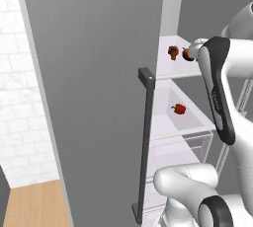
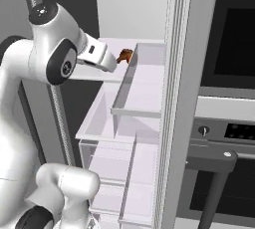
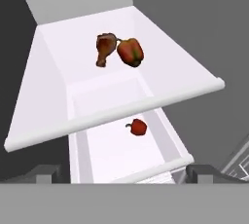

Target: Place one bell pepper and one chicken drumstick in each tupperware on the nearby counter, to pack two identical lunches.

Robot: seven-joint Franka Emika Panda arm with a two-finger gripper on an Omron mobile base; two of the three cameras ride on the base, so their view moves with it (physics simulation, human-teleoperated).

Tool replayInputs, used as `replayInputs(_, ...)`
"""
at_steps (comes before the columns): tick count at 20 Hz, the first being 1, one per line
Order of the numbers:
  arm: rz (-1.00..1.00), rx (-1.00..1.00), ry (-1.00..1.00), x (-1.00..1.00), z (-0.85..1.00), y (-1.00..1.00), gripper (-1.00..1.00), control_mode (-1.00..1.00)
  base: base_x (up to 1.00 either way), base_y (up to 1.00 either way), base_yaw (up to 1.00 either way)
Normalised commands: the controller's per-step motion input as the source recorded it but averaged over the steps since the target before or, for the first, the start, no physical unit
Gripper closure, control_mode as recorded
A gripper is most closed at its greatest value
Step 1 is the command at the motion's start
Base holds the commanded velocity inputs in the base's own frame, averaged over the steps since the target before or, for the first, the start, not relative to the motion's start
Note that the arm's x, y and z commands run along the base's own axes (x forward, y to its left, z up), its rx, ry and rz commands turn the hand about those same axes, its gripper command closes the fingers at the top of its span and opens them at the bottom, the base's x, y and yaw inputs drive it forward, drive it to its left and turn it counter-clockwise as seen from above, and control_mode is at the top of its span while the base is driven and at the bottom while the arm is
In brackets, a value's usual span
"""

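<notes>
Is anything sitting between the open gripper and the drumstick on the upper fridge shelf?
Nothing visible does. In the hand view the gripper is open, looking down at the upper shelf, where the chicken drumstick lies bare, with a bell pepper close beside it. That pepper could crowd a grasp. A second pepper lies on the shelf below.

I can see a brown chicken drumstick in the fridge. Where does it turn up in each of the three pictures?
Left base view: the chicken drumstick lies on the upper fridge shelf, right of centre, left of a bell pepper.
Right base view: it peeks out just past the arm's wrist, above centre.
Hand view: top centre, left of that pepper.
Shared landmark: the white upper shelf it lies on.
</notes>
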Motion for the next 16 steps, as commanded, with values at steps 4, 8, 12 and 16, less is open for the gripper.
replayInputs(4,0.0,0.0,0.05,0.72,-0.01,-0.22,-1.0,-1.0,0.0,0.0,0.0)
replayInputs(8,0.0,0.0,0.05,0.52,-0.06,-0.37,-1.0,-1.0,0.0,0.0,0.0)
replayInputs(12,0.0,0.0,0.07,0.55,-0.24,-0.27,-1.0,-1.0,0.0,0.0,0.0)
replayInputs(16,0.0,0.0,0.01,0.54,-0.21,-0.06,-1.0,-1.0,0.0,0.0,0.0)
